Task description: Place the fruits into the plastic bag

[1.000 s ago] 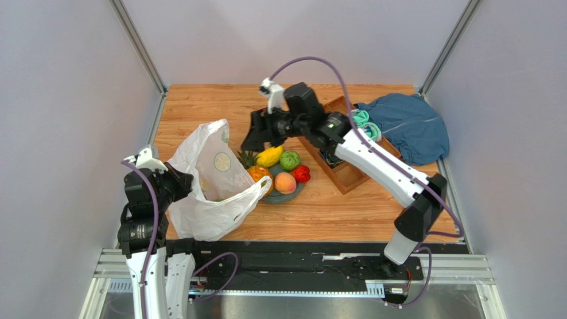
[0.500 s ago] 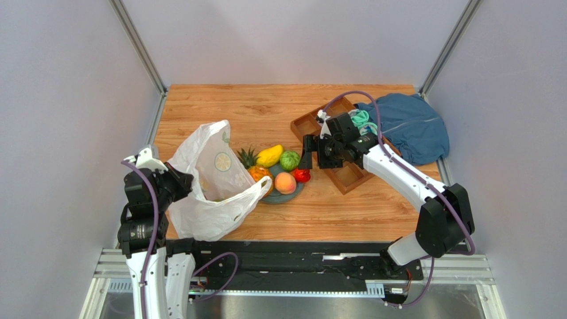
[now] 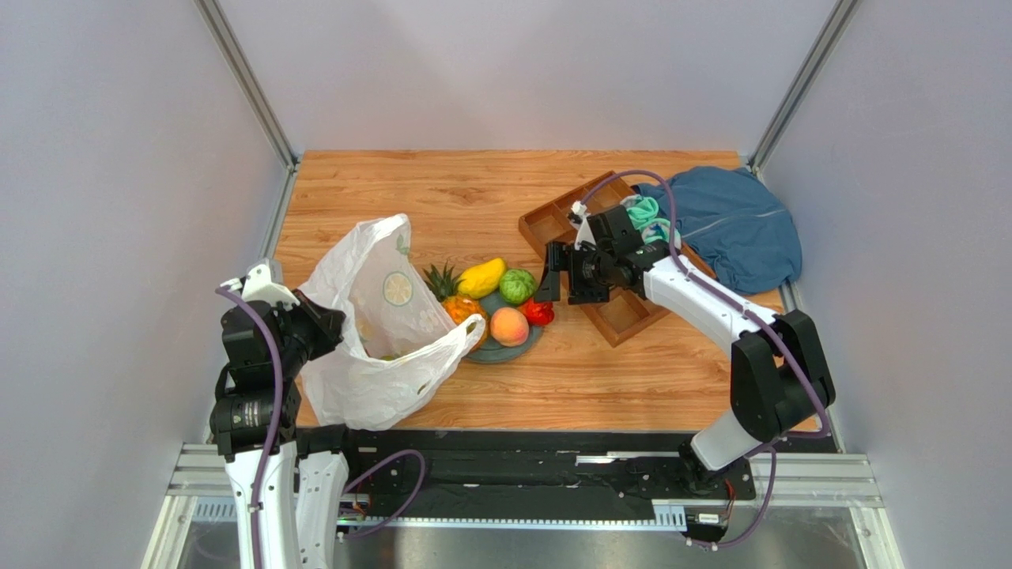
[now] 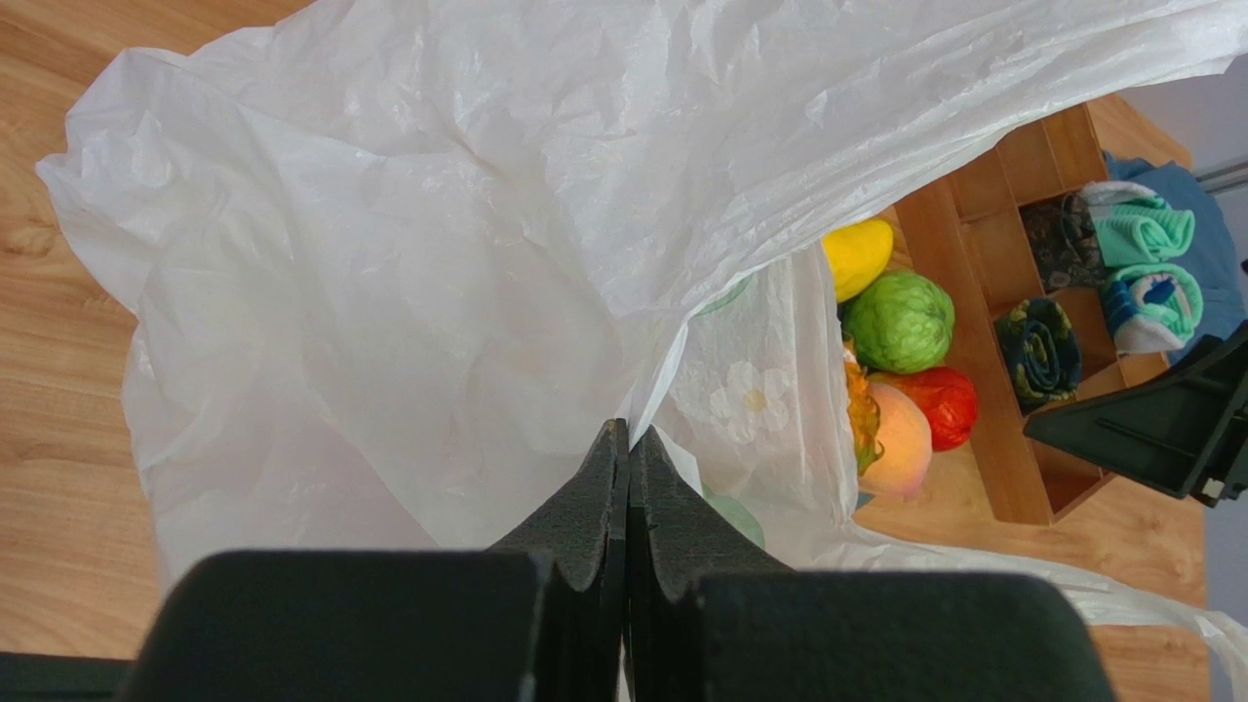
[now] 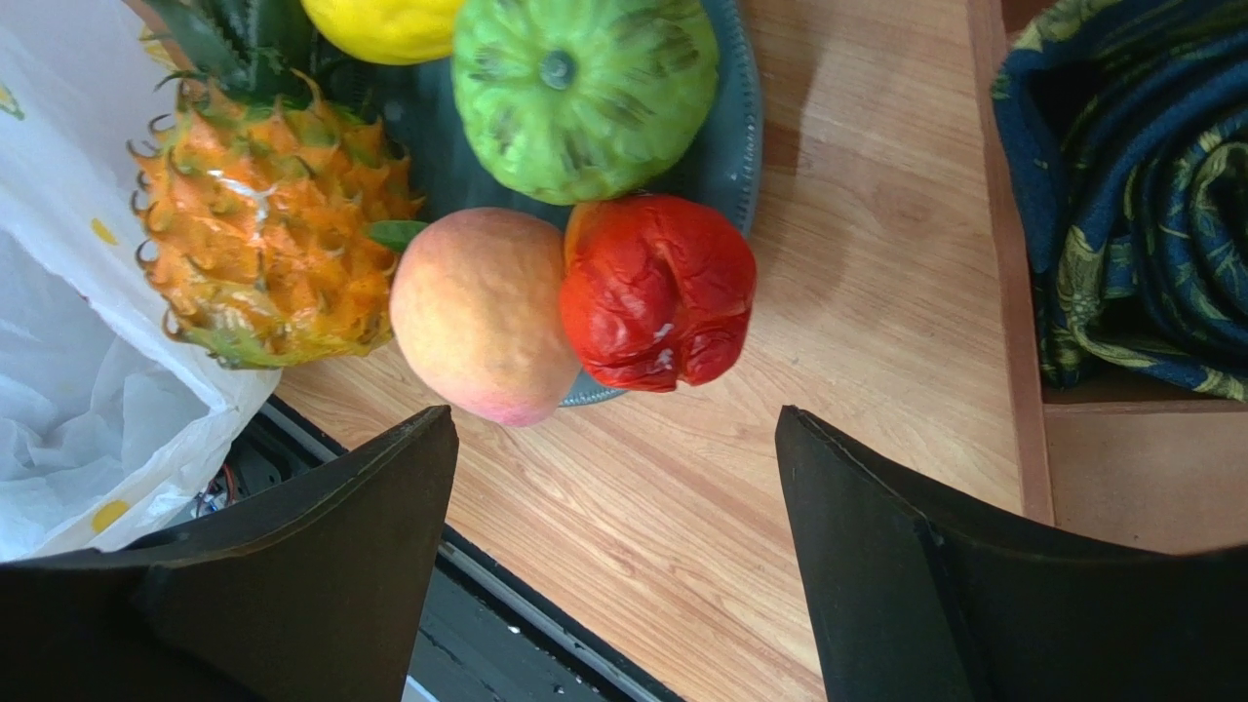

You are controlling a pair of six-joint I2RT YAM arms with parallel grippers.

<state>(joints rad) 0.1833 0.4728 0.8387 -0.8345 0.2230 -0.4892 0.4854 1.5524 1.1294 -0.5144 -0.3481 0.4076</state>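
The plastic bag (image 3: 380, 344) is held open near the near left corner of the table (image 3: 392, 190), its rim pinched in the clenched left gripper (image 4: 627, 468). 5 fruits (image 3: 513, 288) are piled on a dark plate (image 5: 733, 132) just beside the bag, toward the table's middle: pineapple (image 5: 257, 242), yellow fruit (image 3: 481, 279), green fruit (image 5: 583, 88), peach (image 5: 476, 315) and red fruit (image 5: 656, 290). The right gripper (image 5: 613, 424) is spread wide and empty beside the red fruit, before a wooden tray (image 3: 624, 311) of socks (image 3: 645, 213).

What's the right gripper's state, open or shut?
Open: the right gripper shows fingers wide apart, nothing between them, beside the red fruit.
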